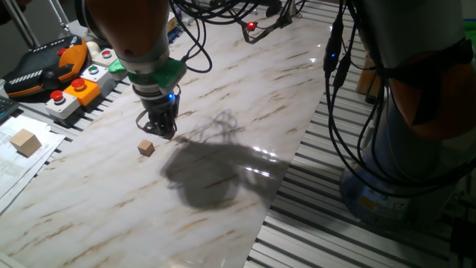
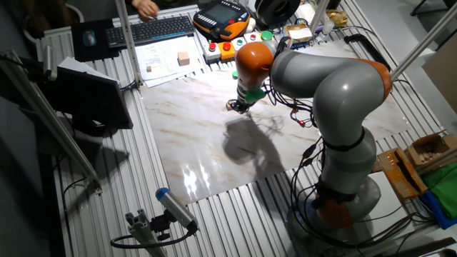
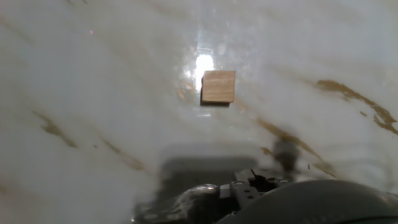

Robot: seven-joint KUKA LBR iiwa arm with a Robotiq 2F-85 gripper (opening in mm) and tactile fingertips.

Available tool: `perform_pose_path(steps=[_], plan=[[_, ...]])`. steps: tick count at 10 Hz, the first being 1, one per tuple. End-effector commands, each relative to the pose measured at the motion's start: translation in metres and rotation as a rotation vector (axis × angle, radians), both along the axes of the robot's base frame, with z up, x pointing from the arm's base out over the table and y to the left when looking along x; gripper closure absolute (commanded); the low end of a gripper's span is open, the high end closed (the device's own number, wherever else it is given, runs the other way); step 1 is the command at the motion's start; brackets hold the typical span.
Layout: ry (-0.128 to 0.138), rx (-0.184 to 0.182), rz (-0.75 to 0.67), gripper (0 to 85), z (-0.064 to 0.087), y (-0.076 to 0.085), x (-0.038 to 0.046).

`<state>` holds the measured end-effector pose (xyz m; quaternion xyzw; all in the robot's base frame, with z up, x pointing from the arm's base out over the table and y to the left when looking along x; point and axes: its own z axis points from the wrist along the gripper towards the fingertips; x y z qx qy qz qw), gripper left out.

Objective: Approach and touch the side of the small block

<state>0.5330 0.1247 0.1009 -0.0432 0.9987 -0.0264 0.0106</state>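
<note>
The small block [image 1: 146, 148] is a tiny tan-brown cube lying on the marble tabletop [image 1: 223, 89]. My gripper [image 1: 163, 133] hangs just above the table, a short way to the right of and behind the block, not touching it. Its fingers look closed together and hold nothing. In the hand view the small block [image 3: 218, 86] lies ahead, a little right of centre, with a bright glare spot beside it. In the other fixed view the gripper [image 2: 239, 107] is low over the table's far part; the block is visible there, just beside the fingers.
A larger, paler wooden block [image 1: 26, 141] lies on papers at the left, also in the other fixed view [image 2: 183, 58]. Button boxes [image 1: 71, 93] and an orange pendant [image 1: 44, 67] line the far-left edge. Cables [image 1: 223, 22] hang behind the arm. The tabletop's right edge [image 1: 286, 179] drops to a slatted frame.
</note>
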Motion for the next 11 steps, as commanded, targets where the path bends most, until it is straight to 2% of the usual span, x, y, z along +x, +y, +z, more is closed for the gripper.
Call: perform_pose_path(steps=[1, 5, 7, 11], plan=[[0.002, 0.000, 0.004, 84.3, 0.0016, -0.0011, -0.0009], [0.005, -0.020, 0.003, 84.3, 0.0033, -0.0051, -0.0013], [0.014, -0.017, 0.003, 84.3, 0.0049, -0.0078, -0.0015], [0.014, -0.017, 0.004, 84.3, 0.0040, -0.0106, -0.0012]])
